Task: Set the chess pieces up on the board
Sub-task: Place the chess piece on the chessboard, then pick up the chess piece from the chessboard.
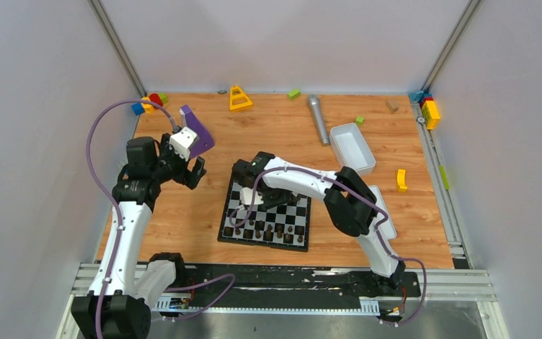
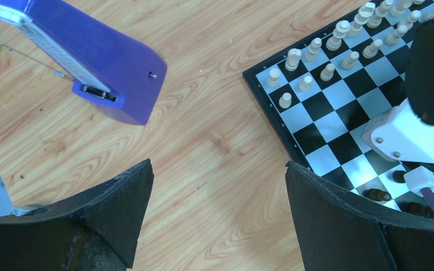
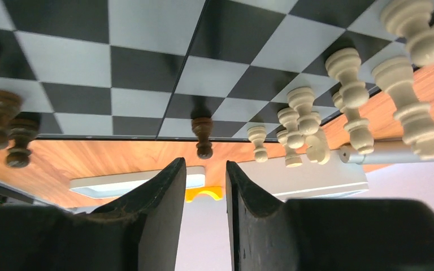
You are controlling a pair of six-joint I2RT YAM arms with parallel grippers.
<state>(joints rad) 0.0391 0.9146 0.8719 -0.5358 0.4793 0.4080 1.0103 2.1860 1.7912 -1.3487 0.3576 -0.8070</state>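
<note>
Many chess pieces (image 3: pixel 304 107) crowd the board (image 3: pixel 147 68) just ahead of my right gripper (image 3: pixel 206 169), whose jaws stand slightly apart and empty. One dark piece (image 3: pixel 203 135) sits nearest my tips (a careless nudge could topple it). My left gripper (image 2: pixel 217 169) gapes wide, board to its right.

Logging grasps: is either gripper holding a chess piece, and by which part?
Neither: black left gripper stands wide open, empty; black right gripper slightly parted, nothing between.

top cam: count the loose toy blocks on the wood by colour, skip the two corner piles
green blocks: 2
yellow blocks: 2 (one triangle, one arch)
brown block: 1
total: 5
</note>
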